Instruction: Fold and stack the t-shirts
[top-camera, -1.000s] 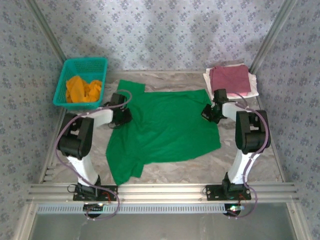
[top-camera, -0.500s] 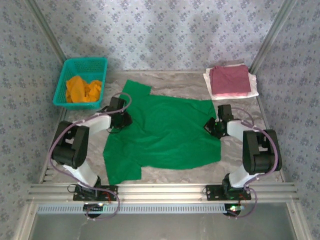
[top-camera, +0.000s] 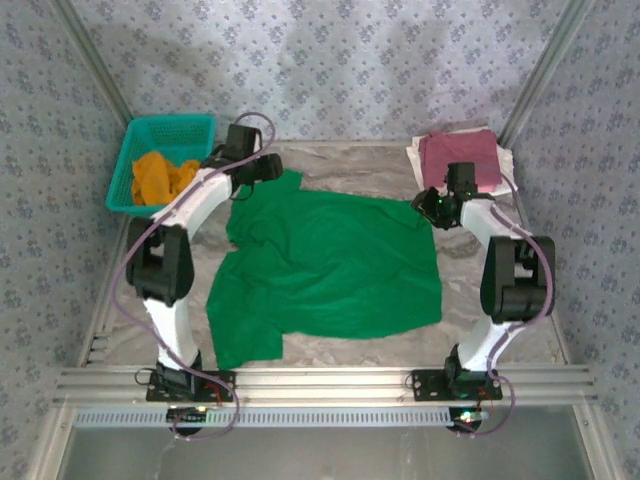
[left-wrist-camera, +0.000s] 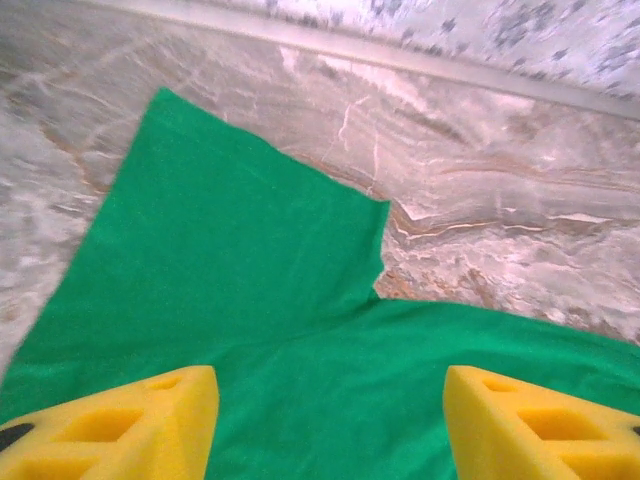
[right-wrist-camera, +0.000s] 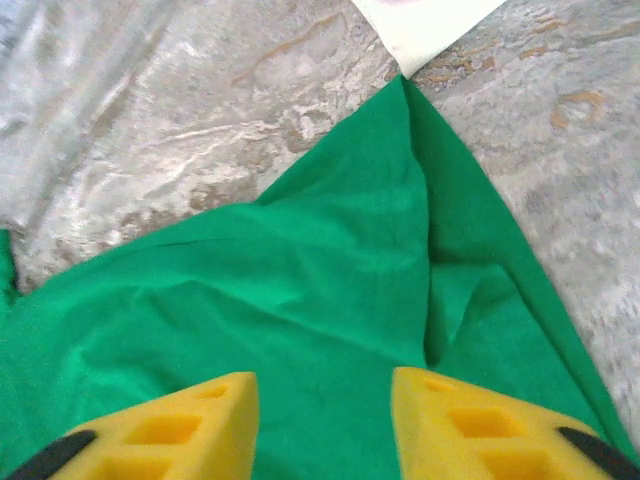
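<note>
Both arms now reach out to the far edge of the cloth from the mid-sides where they sat a second ago, and the far sleeve lies much as it did then. At far left the teal plastic mesh basket (top-camera: 128, 165), a rigid open lattice, holds a crumpled orange t-shirt (top-camera: 162, 177), soft, bunched and not yet folded. Next the left claw (top-camera: 262, 172) hangs over the far sleeve, its blocky yellow foam fingers (left-wrist-camera: 110, 425) standing apart with nothing between them and the cloth lying loose underneath. The bright green short-sleeved cotton t-shirt (top-camera: 330, 265) lies spread in the middle of the grey marbled bench (top-camera: 380, 350), matte and thin, mostly flat but with shallow creases and a lifted ridge near its far right corner, and its near sleeve trails toward the bases. The right claw (top-camera: 432, 205) hovers at that far right corner, jaws likewise apart and empty. At far right a folded maroon-pink t-shirt (top-camera: 460, 160) sits squarely on a folded white t-shirt (top-camera: 506, 186), a neat rectangular stack. By my reading two shirts are done, the green one is only smoothed out with its folds still to come, and the orange one waits in the basket.
</note>
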